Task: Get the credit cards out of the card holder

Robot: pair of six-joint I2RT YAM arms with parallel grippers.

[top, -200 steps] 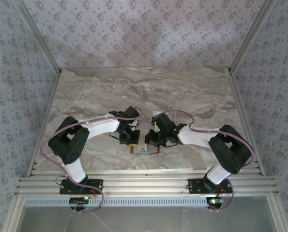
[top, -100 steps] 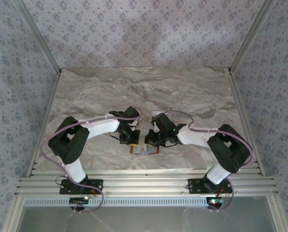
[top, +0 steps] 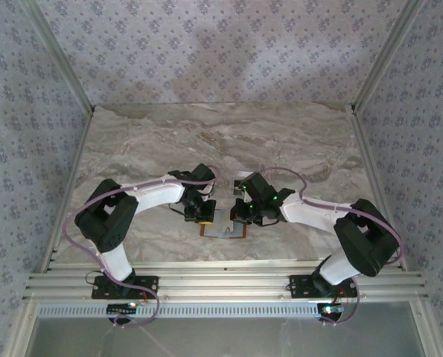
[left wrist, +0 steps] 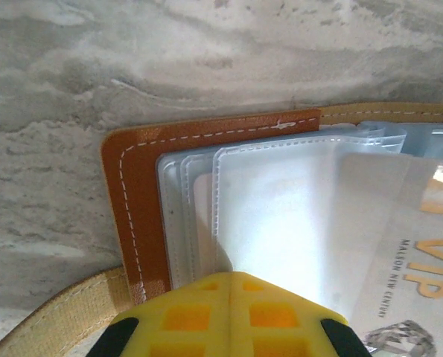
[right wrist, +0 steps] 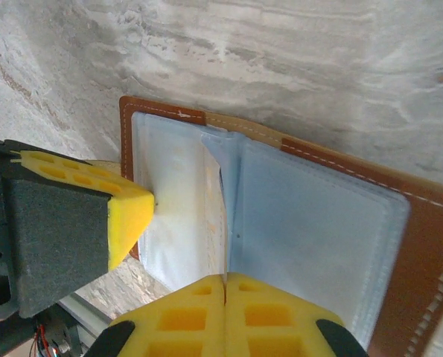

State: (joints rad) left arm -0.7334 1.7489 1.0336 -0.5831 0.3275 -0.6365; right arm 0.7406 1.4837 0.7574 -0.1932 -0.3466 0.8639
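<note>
Seen from above, a brown leather card holder (top: 225, 231) lay open on the marble-patterned surface (top: 206, 141), close to the near edge and between the two arms. Both arms reached in over it from either side.

The left pincer (left wrist: 228, 297) had its yellow pads pressed together with nothing between them. Their tips rested on the clear pockets of the holder's left half, apparently pinning it down. Beside them a pale credit card (left wrist: 418, 256) with gold "VIP" lettering sat among the sleeves. Whether it lay fully inside a pocket could not be told.

The right pincer (right wrist: 225, 297) was also closed. A thin plastic leaf (right wrist: 220, 201) stood on edge by the holder's spine and ran straight into the seam between its pads, so it seemed to be pinching that leaf. Whether a card was caught with it could not be told.

The likely trouble was that the grip held only the sleeve, so pulling would lift or drag the whole holder and free no card. The left pads bore on slick plastic and might slide, letting the holder shift or fold shut. A hard tug could also tear the leaf at its stitching.
</note>
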